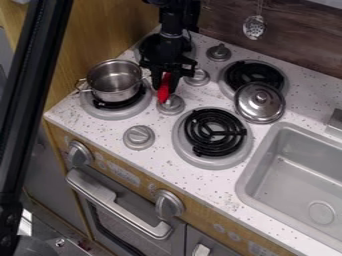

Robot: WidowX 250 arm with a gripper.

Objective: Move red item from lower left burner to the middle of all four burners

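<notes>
Camera view: from where I stand, one speckled white tabletop [220, 187] spreads under everything, with one grey sink [244, 175] let into its right side. One black arm [171, 22] comes in from the far edge. I count four burners: a near-right burner [212, 136], a far-right burner [254, 75], a near-left burner [119, 112] and a far-left burner [151, 46], that last one partly hidden behind the arm. One steel pot [115, 80] sits on the near-left burner, and one round lid [260, 102] overlaps the near edge of the far-right burner. Two big knobs [169, 204] are on the front, above one oven handle [117, 202]; four smaller knobs [139, 137] stand on top among the burners. One slotted spoon [254, 27] hangs at the far wall. The single claw [165, 82] is clamped on the one red item [163, 91], which points down among the four burners, slightly left of their middle, right of the pot.
</notes>
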